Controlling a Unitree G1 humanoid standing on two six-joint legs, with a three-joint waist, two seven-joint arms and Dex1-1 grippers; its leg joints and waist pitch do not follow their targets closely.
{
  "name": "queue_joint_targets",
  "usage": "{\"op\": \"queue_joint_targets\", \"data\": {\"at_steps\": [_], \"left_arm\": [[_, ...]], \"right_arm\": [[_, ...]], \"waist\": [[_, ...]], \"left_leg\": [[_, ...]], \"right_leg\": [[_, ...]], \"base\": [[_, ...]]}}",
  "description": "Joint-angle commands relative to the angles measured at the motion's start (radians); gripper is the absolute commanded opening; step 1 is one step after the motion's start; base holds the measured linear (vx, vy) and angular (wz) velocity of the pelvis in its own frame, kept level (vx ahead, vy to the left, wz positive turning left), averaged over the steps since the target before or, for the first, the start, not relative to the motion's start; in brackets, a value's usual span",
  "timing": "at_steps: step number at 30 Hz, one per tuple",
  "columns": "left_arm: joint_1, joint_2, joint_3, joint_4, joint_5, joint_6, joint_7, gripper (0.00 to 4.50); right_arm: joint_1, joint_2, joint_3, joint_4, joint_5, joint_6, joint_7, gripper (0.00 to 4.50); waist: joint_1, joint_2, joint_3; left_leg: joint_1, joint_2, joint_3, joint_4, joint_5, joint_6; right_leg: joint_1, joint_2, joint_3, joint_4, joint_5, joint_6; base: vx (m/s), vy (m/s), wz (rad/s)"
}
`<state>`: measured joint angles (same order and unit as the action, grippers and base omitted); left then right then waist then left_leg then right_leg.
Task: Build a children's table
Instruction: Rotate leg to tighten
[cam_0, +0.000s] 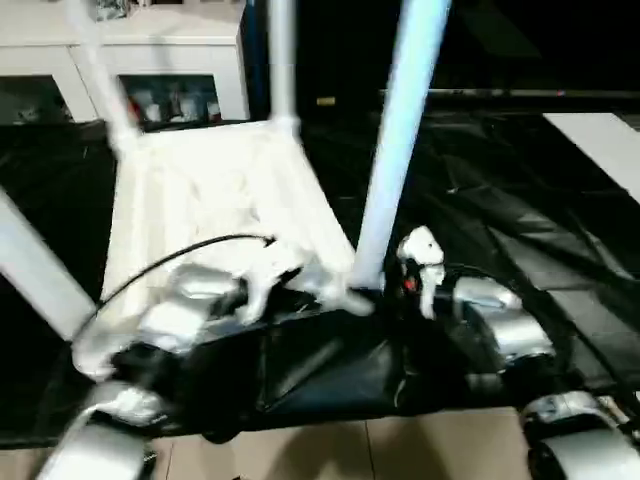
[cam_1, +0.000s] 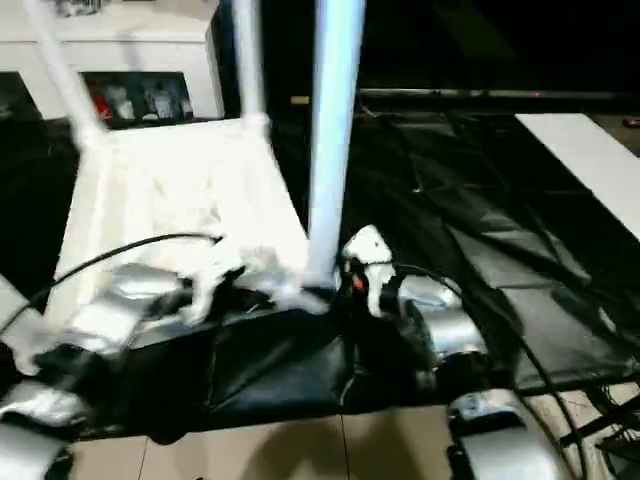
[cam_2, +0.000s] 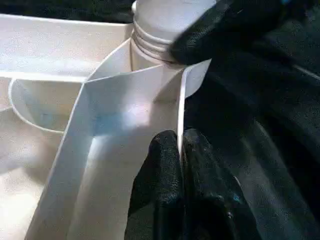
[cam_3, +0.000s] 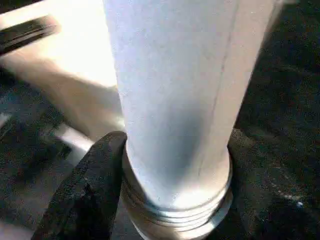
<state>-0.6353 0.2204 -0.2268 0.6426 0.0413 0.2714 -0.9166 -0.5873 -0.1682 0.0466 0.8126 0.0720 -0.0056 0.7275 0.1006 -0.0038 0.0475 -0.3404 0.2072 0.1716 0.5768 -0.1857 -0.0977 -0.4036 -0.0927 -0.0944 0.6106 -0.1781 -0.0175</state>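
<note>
The tabletop (cam_0: 200, 200) lies upside down on a black sheet (cam_0: 500, 230) on a work table, ribs up. Four legs stand up from its corners. The near right leg (cam_0: 400, 140) rises tall in the middle of the head views.

The left hand (cam_2: 180, 165) reaches in from the left, arm low and bent. Its two black fingers (cam_2: 160, 170) are pinched tight on the thin wall of the tabletop, just beside the corner socket (cam_2: 150, 40).

The right hand (cam_0: 395, 285) comes in from the right, arm low, pointing at the foot of that leg. One black finger (cam_3: 90, 190) presses the leg's ribbed end (cam_3: 175, 210). The hand is wrapped around the leg there.

A white cabinet (cam_0: 180, 60) stands behind.
</note>
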Motion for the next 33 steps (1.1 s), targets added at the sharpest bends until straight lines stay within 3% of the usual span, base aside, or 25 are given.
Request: {"op": "queue_joint_targets", "data": {"at_steps": [1, 2, 4, 5, 7, 12, 13, 14, 17, 20, 23, 26, 29, 33], "left_arm": [[0.0, -0.054, 0.016, 0.077, 0.018, 0.042, 0.156, 0.0], [-0.008, -0.07, 0.014, 0.091, 0.023, 0.043, 0.183, 0.0], [-0.035, -0.122, 0.009, 0.131, 0.038, 0.038, 0.266, 0.0], [-0.035, -0.122, 0.009, 0.131, 0.038, 0.038, 0.266, 0.0], [-0.064, -0.159, 0.003, 0.176, 0.051, 0.008, 0.312, 0.0], [-0.079, -0.161, 0.011, 0.191, 0.049, -0.042, 0.298, 0.0], [-0.075, -0.152, 0.012, 0.184, 0.042, -0.051, 0.271, 0.0], [-0.066, -0.137, 0.014, 0.168, 0.031, -0.061, 0.235, 0.0], [-0.045, -0.095, 0.019, 0.135, 0.007, -0.085, 0.146, 0.0], [-0.009, -0.036, 0.016, 0.077, -0.024, -0.098, 0.015, 0.0], [0.018, 0.0, 0.008, 0.029, -0.05, -0.096, -0.077, 0.0], [0.06, 0.054, -0.006, -0.052, -0.09, -0.071, -0.205, 0.0], [0.09, 0.097, -0.011, -0.115, -0.115, -0.04, -0.275, 0.0], [0.124, 0.134, -0.021, -0.174, -0.134, -0.004, -0.333, 0.0]], "right_arm": [[0.007, 0.058, 0.016, 0.049, -0.018, 0.052, -0.118, 2.68], [0.004, 0.077, 0.015, 0.054, -0.026, 0.054, -0.162, 2.68], [-0.005, 0.137, 0.022, 0.068, -0.053, 0.057, -0.276, 2.68], [-0.005, 0.137, 0.022, 0.068, -0.053, 0.057, -0.276, 2.68], [-0.025, 0.193, 0.036, 0.083, -0.068, 0.027, -0.318, 2.68], [-0.041, 0.189, 0.043, 0.079, -0.074, -0.037, -0.293, 2.68], [-0.042, 0.179, 0.033, 0.074, -0.063, -0.047, -0.275, 3.24], [-0.045, 0.16, 0.02, 0.068, -0.047, -0.055, -0.244, 3.38], [-0.059, 0.097, 0.002, 0.064, -0.021, -0.076, -0.149, 3.59], [-0.066, 0.006, 0.019, 0.06, -0.022, -0.089, -0.01, 3.88], [-0.061, -0.043, 0.039, 0.048, -0.024, -0.089, 0.084, 4.11], [-0.038, -0.109, 0.072, 0.011, -0.025, -0.096, 0.242, 4.11], [-0.026, -0.145, 0.079, -0.016, -0.009, -0.089, 0.352, 4.11], [-0.028, -0.149, 0.078, -0.022, 0.016, -0.081, 0.4, 4.11]], "waist": [[-0.002, -0.015, -0.047], [-0.001, -0.015, -0.047], [-0.006, -0.006, -0.046], [-0.008, -0.009, -0.047], [-0.01, -0.008, -0.05], [-0.008, -0.011, -0.054], [-0.007, -0.011, -0.053], [-0.006, -0.011, -0.053], [-0.002, -0.014, -0.058], [0.0, -0.013, -0.064], [0.0, -0.012, -0.064], [0.005, -0.009, -0.068], [0.006, -0.008, -0.065], [0.011, -0.009, -0.064]], "left_leg": [[-0.004, 0.011, -0.002, -0.071, -0.258, 0.022], [-0.001, 0.011, -0.004, -0.072, -0.272, 0.024], [0.003, 0.01, -0.005, -0.074, -0.294, 0.018], [0.002, 0.009, -0.007, -0.074, -0.295, 0.015], [0.004, 0.008, -0.007, -0.075, -0.31, 0.023], [-0.001, 0.012, -0.008, -0.081, -0.3, 0.04], [-0.001, 0.014, -0.007, -0.082, -0.291, 0.044], [-0.002, 0.013, -0.006, -0.081, -0.29, 0.048], [-0.007, 0.014, -0.004, -0.079, -0.249, 0.062], [-0.018, 0.017, 0.0, -0.069, -0.172, 0.089], [-0.019, 0.018, 0.0, -0.066, -0.151, 0.101], [-0.017, 0.027, 0.003, -0.062, -0.13, 0.113], [-0.016, 0.028, 0.005, -0.062, -0.141, 0.121], [-0.014, 0.028, 0.006, -0.064, -0.147, 0.107]], "right_leg": [[0.047, -0.059, 0.044, -0.106, -0.504, -0.111], [0.044, -0.061, 0.043, -0.115, -0.545, -0.088], [0.037, -0.057, 0.043, -0.121, -0.558, -0.077], [0.041, -0.057, 0.042, -0.12, -0.556, -0.072], [0.037, -0.056, 0.041, -0.122, -0.549, -0.07], [0.046, -0.057, 0.042, -0.118, -0.481, -0.089], [0.045, -0.058, 0.044, -0.116, -0.462, -0.097], [0.046, -0.059, 0.044, -0.116, -0.46, -0.102], [0.052, -0.06, 0.046, -0.107, -0.401, -0.118], [0.058, -0.06, 0.048, -0.089, -0.275, -0.168], [0.059, -0.059, 0.046, -0.082, -0.231, -0.191], [0.058, -0.055, 0.046, -0.068, -0.165, -0.229], [0.055, -0.052, 0.046, -0.066, -0.147, -0.241], [0.054, -0.055, 0.048, -0.067, -0.163, -0.244]], "base": [[0.0, 0.0, 0.0], [0.0, 0.0, 0.0], [0.0, 0.0, 0.0], [0.0, 0.0, 0.0], [0.0, 0.0, 0.0], [0.0, 0.0, 0.0], [0.0, 0.0, 0.0], [0.0, 0.0, 0.0], [0.0, 0.0, 0.0], [0.0, 0.0, 0.0], [0.0, 0.0, 0.0], [0.0, 0.0, 0.0], [0.0, 0.0, 0.0], [0.0, 0.0, 0.0]]}}
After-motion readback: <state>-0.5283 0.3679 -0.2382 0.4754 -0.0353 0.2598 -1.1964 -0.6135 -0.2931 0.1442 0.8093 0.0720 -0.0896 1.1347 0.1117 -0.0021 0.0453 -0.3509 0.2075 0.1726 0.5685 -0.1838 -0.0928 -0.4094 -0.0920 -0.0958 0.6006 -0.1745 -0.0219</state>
